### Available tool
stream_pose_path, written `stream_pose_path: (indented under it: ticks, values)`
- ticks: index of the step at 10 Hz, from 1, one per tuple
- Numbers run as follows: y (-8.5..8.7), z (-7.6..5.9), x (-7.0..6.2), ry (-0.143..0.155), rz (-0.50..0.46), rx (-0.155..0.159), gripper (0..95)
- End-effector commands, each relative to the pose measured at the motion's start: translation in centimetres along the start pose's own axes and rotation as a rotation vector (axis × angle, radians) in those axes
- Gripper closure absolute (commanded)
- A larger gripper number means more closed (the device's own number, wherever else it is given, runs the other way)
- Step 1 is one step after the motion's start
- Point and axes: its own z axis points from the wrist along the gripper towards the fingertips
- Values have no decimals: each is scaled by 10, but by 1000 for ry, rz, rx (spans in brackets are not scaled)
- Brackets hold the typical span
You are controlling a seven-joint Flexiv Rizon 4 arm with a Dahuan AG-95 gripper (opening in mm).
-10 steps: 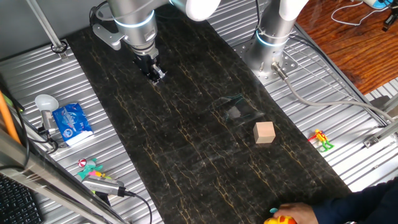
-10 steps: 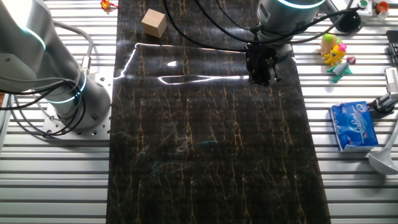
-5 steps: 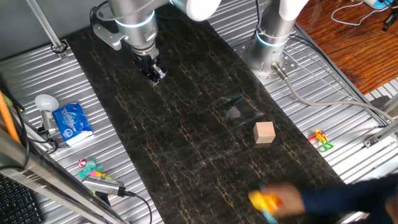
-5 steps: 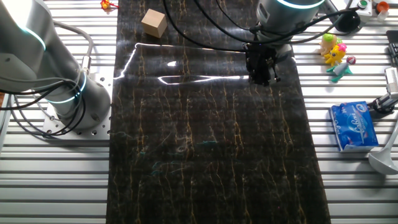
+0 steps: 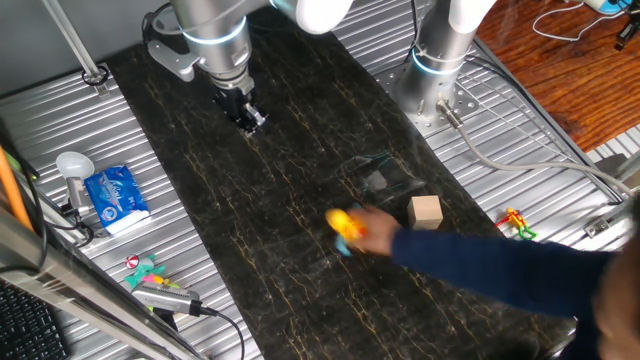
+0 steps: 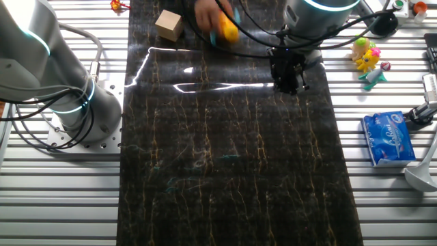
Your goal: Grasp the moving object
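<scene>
Small yellow-orange plastic toy (image 5: 344,224) in a person's hand (image 5: 372,232), beside tan wooden cube (image 5: 425,212). Tool (image 5: 250,120) hangs well apart; cannot tell if open. Wait for release, then track and close squarely.

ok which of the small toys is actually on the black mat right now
The yellow-orange toy in the person's hand, beside the tan cube; the other toys lie off the mat on the ribbed metal.

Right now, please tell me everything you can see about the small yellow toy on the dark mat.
The yellow toy is blurred, so details are few: a rounded yellow-orange body with a bluish bit at its lower edge, plastic by its look. A person's hand in a dark blue sleeve holds it above or on the dark mat; which one is unclear. It is beside the tan wooden cube, not touching it, and well apart from the gripper.
</scene>
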Motion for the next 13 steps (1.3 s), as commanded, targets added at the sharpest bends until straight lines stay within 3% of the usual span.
stream_pose_path:
  ticks: [1,6,7,10,11,13]
  values:
    - [0,0,-1,0,-29,1,950]
    - [0,0,-1,-3,-43,-5,950]
    - [0,0,-1,-5,-48,-10,760]
    - [-1,1,-1,-7,-74,-20,760]
    - [-1,2,0,-11,-109,-33,570]
    - [-2,6,1,-10,-129,-43,570]
